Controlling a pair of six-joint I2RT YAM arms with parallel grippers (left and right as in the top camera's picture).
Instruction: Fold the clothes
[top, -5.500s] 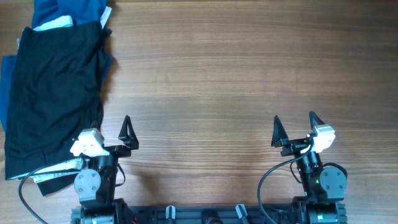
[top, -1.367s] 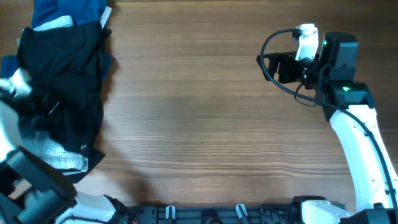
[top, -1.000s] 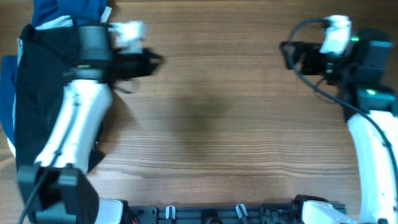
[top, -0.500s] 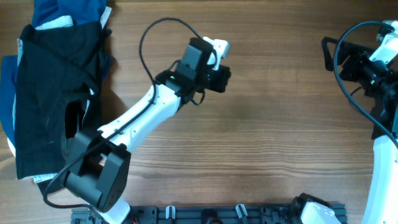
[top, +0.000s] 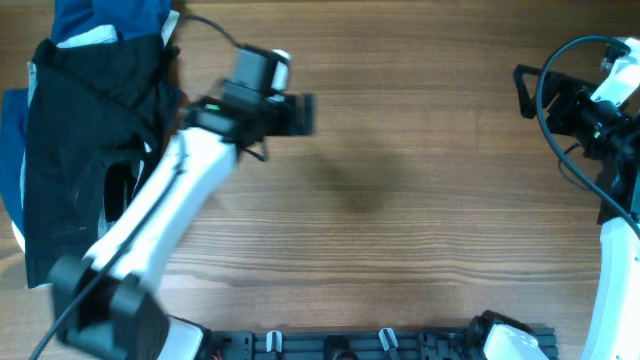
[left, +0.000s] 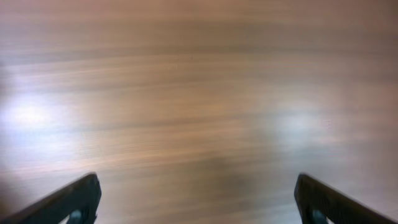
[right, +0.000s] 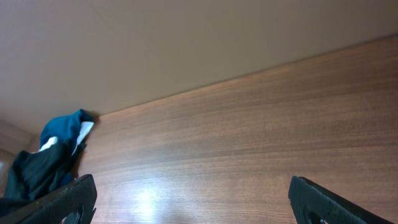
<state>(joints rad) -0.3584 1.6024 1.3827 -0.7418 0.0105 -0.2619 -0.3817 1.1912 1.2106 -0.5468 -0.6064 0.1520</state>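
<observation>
Clothes at left edge; left tool, right tool well apart

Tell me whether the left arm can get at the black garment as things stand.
Probably yes. The left claw hangs open over bare wood, apart from the black garment, and nothing lies on the table between them to block the way.

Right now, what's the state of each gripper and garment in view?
left gripper: open, holding nothing.
right gripper: open, holding nothing.
black garment: unfolded, crumpled, lying on top of the blue one.
blue garment: unfolded, bunched, mostly covered by the black garment.
</observation>
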